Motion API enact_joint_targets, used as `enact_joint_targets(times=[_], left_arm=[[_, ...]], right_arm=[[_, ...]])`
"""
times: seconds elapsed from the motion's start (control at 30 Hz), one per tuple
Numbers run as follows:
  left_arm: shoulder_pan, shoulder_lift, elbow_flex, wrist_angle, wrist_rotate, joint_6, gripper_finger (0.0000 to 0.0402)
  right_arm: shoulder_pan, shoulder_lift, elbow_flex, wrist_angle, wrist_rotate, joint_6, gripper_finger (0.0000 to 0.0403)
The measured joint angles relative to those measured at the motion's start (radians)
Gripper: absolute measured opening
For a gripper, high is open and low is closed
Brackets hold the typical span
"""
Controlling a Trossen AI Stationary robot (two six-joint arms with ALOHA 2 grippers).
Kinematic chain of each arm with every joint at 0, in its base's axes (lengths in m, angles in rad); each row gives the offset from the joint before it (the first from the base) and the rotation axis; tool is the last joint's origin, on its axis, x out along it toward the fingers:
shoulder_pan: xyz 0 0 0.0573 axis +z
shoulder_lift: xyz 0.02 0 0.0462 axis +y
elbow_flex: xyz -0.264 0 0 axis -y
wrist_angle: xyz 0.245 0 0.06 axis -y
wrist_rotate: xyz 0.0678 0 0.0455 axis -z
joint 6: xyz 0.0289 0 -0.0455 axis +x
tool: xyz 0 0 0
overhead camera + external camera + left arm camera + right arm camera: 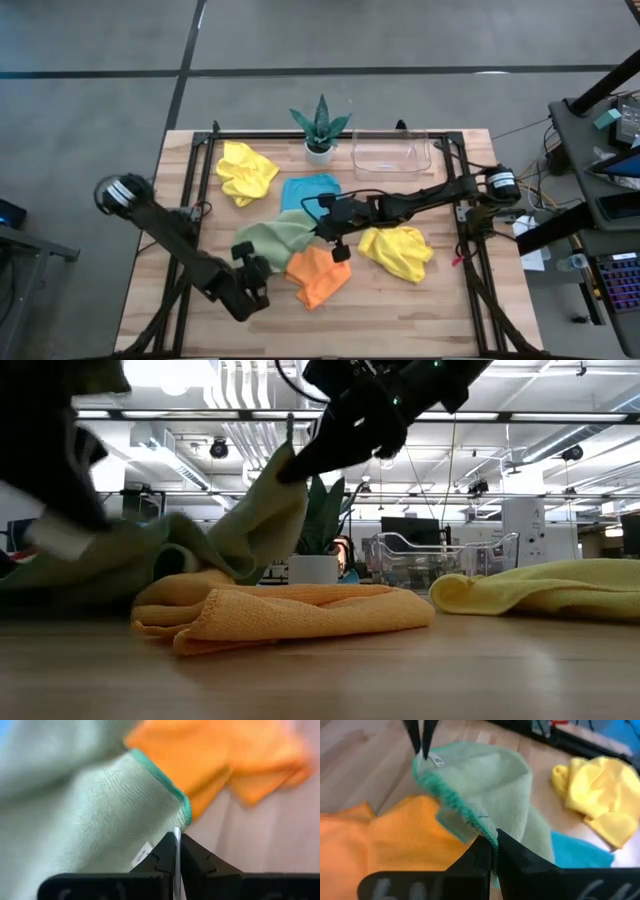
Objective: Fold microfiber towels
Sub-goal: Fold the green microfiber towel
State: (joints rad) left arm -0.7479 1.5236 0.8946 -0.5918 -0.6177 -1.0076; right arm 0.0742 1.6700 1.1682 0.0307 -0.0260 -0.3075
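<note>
Wooden slats of your desk (420, 310) are carrying five towels. Your left end effector (246, 262) is pinching one corner of the sage green towel (272, 238), fingers pressed together on its hem, while your right end effector (322, 226) is pinching the opposite edge, lifting it. The orange towel (318, 276) is lying just beside it; one yellow towel (398, 250) is resting nearby, another yellow towel (245, 171) and the blue towel (310, 189) farther back.
</note>
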Motion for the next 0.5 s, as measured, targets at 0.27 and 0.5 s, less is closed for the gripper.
enact_joint_targets(times=[0.27, 0.5], left_arm=[[-0.006, -0.244, 0.024, 0.006, -0.177, 0.193, 0.0001], [-0.005, -0.399, 0.088, 0.023, -0.308, 0.386, 0.0]], right_arm=[[0.002, -0.154, 0.001, -0.108, 0.0, 0.011, 0.0009], [0.013, -0.336, 0.001, -0.206, 0.0, 0.054, 0.0009]])
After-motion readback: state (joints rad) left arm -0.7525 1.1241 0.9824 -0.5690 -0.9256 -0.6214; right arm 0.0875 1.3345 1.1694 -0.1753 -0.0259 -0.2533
